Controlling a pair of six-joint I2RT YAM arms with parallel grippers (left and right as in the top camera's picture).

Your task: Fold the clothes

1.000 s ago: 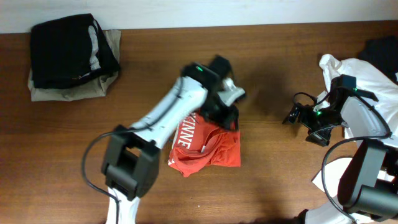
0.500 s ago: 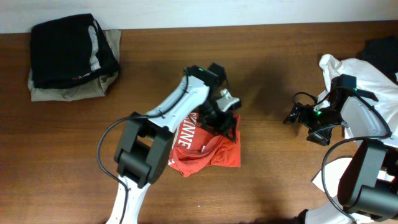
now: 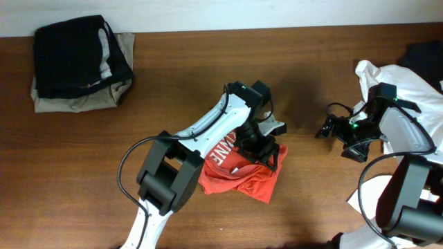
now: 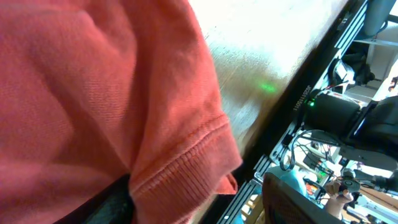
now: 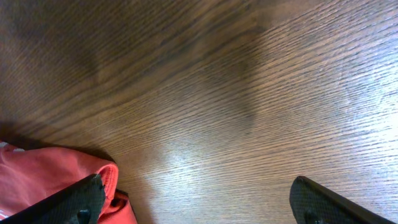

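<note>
Well, my left jaws were partly open just over the orange-red T-shirt [image 3: 239, 176], which lay crumpled near the middle of the surface [image 3: 173, 76]. My left arm [image 3: 208, 128] reached across the shirt, and the jaws sat on the side of it nearest my right arm [image 3: 401, 131]. White lettering [image 3: 223, 149] showed on the cloth beside my arm, though I could not read it whole. From my left wrist, red fabric filled about the left half of the view. A ribbed hem [image 4: 186, 162] hung free at its edge, with pale wood beyond it.

My right jaws stood wide open and held nothing. Their dark fingertips [image 5: 81, 199] were far apart over bare wood. They were well apart from the shirt, whose near edge showed at the lower corner of that wrist's view.

At the far corner on my left side, a black garment [image 3: 73, 55] lay folded on top of a khaki garment [image 3: 83, 100]. Both were well away from the shirt. A white garment [image 3: 408, 83] lay rumpled in a heap on my right side, just behind my right arm.
</note>
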